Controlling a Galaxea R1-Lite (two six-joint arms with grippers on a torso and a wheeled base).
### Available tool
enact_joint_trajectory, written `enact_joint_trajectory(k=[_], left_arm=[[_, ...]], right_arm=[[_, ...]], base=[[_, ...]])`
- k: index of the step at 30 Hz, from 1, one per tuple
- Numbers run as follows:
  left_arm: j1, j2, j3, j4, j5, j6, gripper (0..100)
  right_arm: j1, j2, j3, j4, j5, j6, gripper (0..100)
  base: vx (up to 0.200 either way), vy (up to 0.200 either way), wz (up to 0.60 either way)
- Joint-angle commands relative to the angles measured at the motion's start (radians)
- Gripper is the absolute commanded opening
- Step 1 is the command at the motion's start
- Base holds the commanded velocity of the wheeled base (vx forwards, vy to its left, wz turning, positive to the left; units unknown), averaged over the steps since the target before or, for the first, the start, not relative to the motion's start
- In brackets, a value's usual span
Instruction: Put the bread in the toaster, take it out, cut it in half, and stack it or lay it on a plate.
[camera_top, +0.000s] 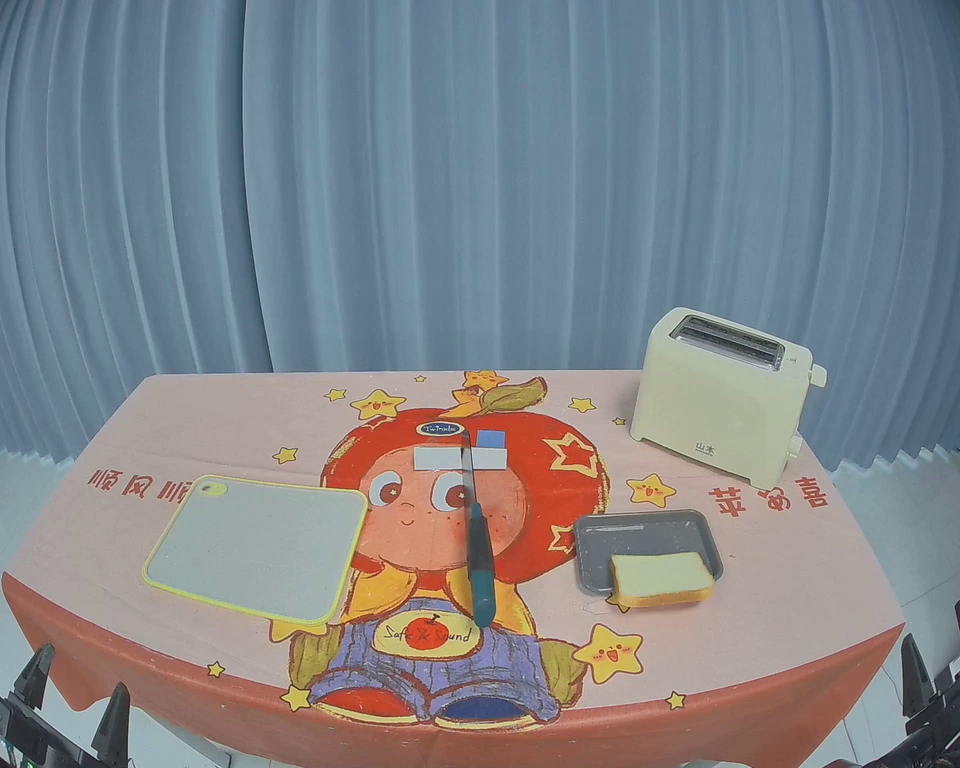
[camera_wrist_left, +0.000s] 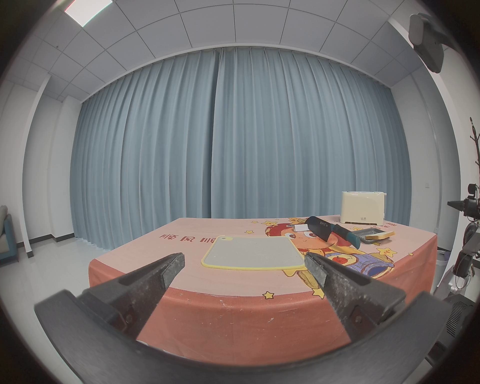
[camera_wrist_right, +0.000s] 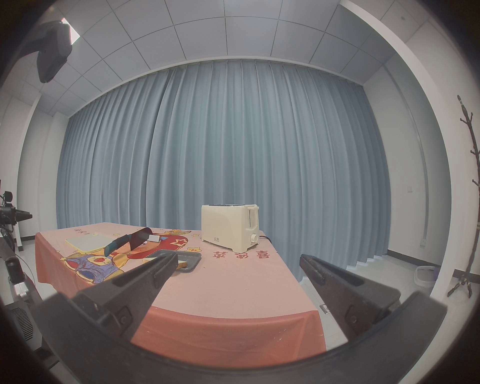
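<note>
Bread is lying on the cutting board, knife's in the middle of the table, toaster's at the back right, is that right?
Not quite: the bread lies on the tray, not on the cutting board, as the head view shows. The knife is in the middle and the toaster at the back right, as you said.

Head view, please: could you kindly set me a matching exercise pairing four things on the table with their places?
1. bread
2. knife
3. cutting board
4. toaster

A. far right corner of the table
B. on the grey tray
C. left side
D. middle

Pairs: 1-B, 2-D, 3-C, 4-A.
</note>
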Motion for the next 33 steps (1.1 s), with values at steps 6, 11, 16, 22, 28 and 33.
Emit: enact_joint_trajectory(k=[6, 11, 16, 22, 28, 33], left_arm=[[0.0, 0.0, 0.018, -0.001, 0.0, 0.0, 100], [0.0, 0.0, 0.018, -0.001, 0.0, 0.0, 100], [0.0, 0.0, 0.018, -0.001, 0.0, 0.0, 100], [0.0, 0.0, 0.018, -0.001, 0.0, 0.0, 100], [0.0, 0.0, 0.018, -0.001, 0.0, 0.0, 100], [0.0, 0.0, 0.018, -0.001, 0.0, 0.0, 100]], right_arm=[[0.0, -0.007, 0.018, -0.003, -0.01, 0.014, 100], [0.0, -0.007, 0.018, -0.003, -0.011, 0.014, 100], [0.0, -0.007, 0.018, -0.005, -0.013, 0.016, 100], [0.0, -0.007, 0.018, -0.005, -0.015, 0.019, 100], [0.0, -0.007, 0.016, -0.005, -0.022, 0.028, 100], [-0.002, -0.007, 0.016, -0.005, -0.015, 0.025, 100]], base=[[0.0, 0.0, 0.0], [0.0, 0.0, 0.0], [0.0, 0.0, 0.0], [0.0, 0.0, 0.0], [0.0, 0.0, 0.0], [0.0, 0.0, 0.0]])
